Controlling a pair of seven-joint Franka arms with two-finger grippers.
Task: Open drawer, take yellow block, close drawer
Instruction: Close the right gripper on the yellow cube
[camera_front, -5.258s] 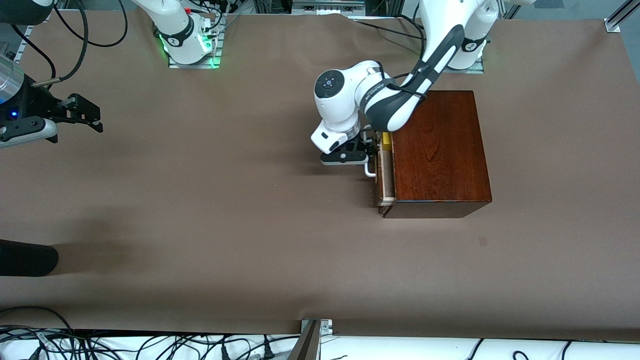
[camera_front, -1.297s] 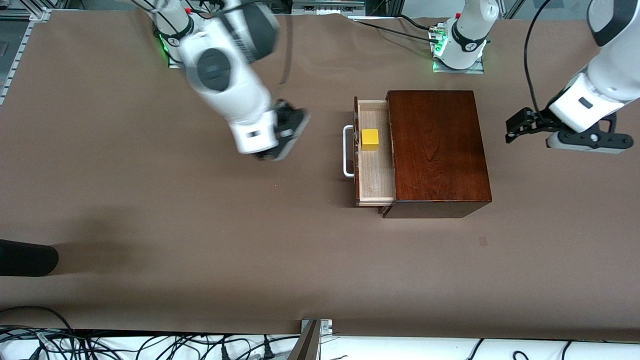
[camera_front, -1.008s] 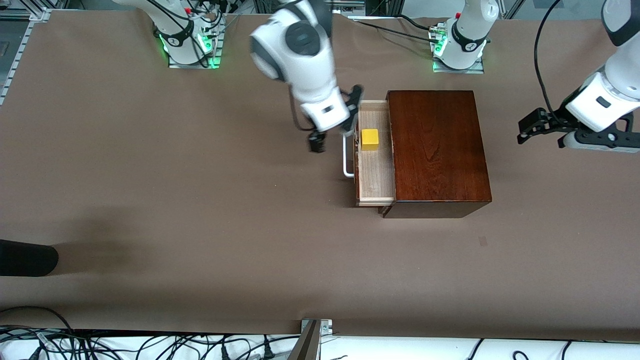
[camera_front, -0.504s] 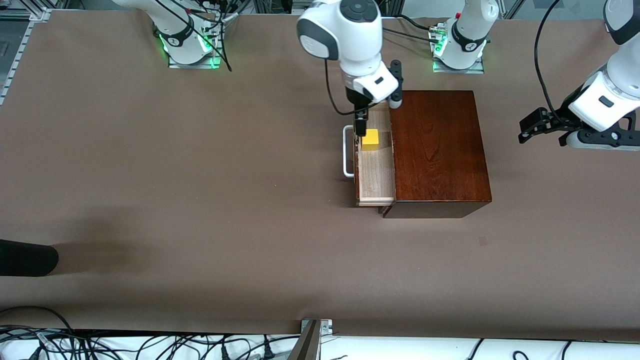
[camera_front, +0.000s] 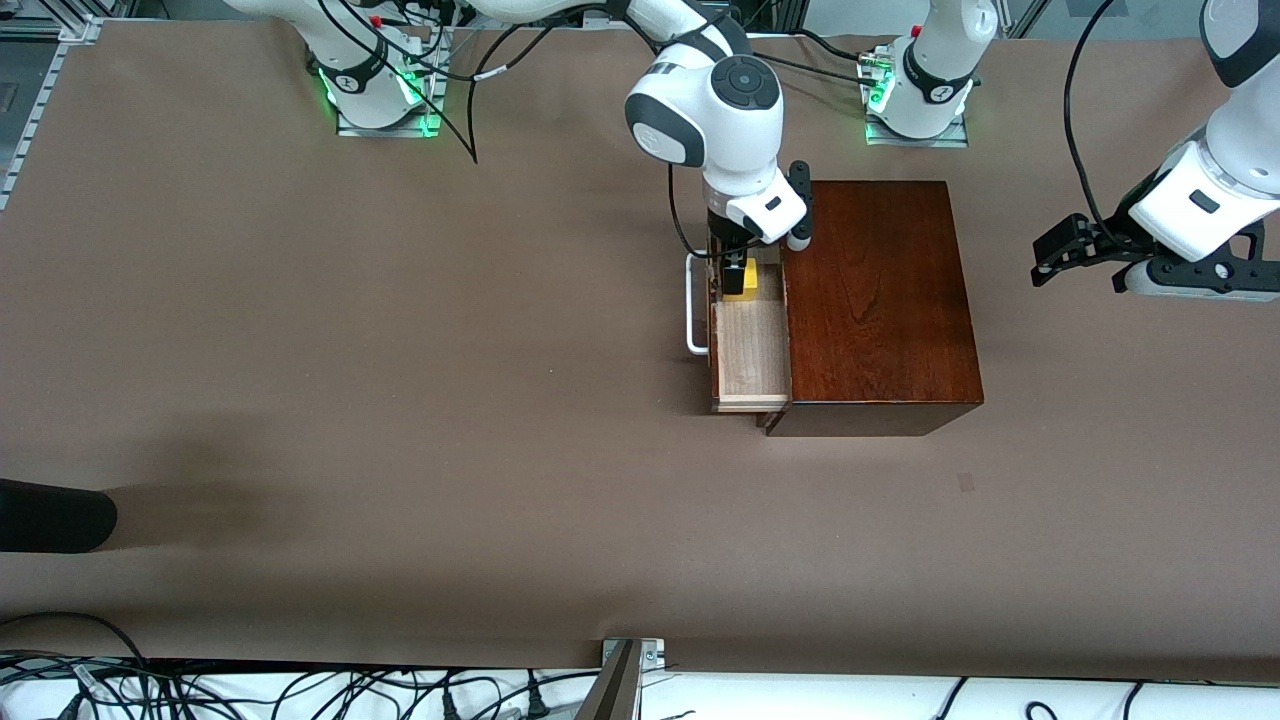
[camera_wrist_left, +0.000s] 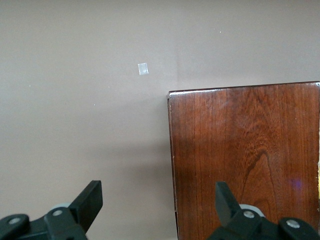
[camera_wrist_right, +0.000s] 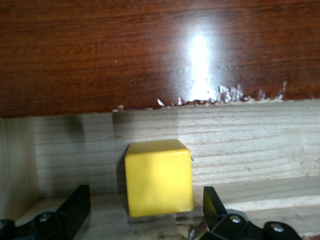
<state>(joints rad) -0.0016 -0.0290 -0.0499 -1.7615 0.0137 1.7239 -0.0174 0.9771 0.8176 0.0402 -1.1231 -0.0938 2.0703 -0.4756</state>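
Brown matte worktop (camera_front: 400, 400). Glossy reddish wooden box (camera_front: 875, 300), its drawer (camera_front: 748, 350) pulled out toward the right arm's end, pale raw-wood floor, white bar handle (camera_front: 693, 305). Right gripper (camera_wrist_right: 145, 220) hangs in the drawer, jaws wide open astride the yellow block (camera_wrist_right: 158, 176), not gripping. Block looks light, rigid, smooth, flat-sided: pinch two parallel faces mid-height. Left gripper (camera_wrist_left: 157, 205) waits, jaws open, empty, over the box edge at the left arm's end.
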